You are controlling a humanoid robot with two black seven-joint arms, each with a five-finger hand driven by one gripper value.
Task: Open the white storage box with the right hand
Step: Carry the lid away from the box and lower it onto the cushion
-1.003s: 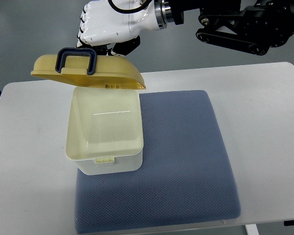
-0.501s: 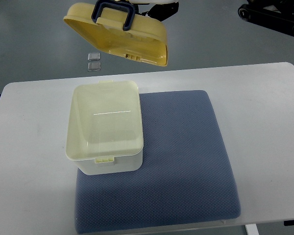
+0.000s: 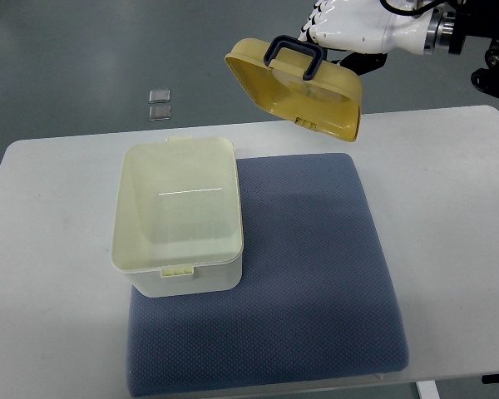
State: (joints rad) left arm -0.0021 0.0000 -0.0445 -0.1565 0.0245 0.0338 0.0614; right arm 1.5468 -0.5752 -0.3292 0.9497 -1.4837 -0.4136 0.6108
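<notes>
The white storage box (image 3: 176,218) stands open and empty on the left part of a blue mat (image 3: 316,274). Its yellow lid (image 3: 303,90), with a dark blue handle (image 3: 293,52), hangs tilted in the air above the table's far edge, right of the box. My right hand (image 3: 349,29), white, comes in from the upper right and holds the lid from behind, its fingers partly hidden by the lid. The left arm does not show.
The white table (image 3: 457,183) reaches past the mat on the left, right and far sides. Two small clear squares (image 3: 159,103) lie on the grey floor beyond the table's far edge.
The lid has come free of the box. My right hand lifted it up and away, then carried it to the right, where it now hangs tilted.
</notes>
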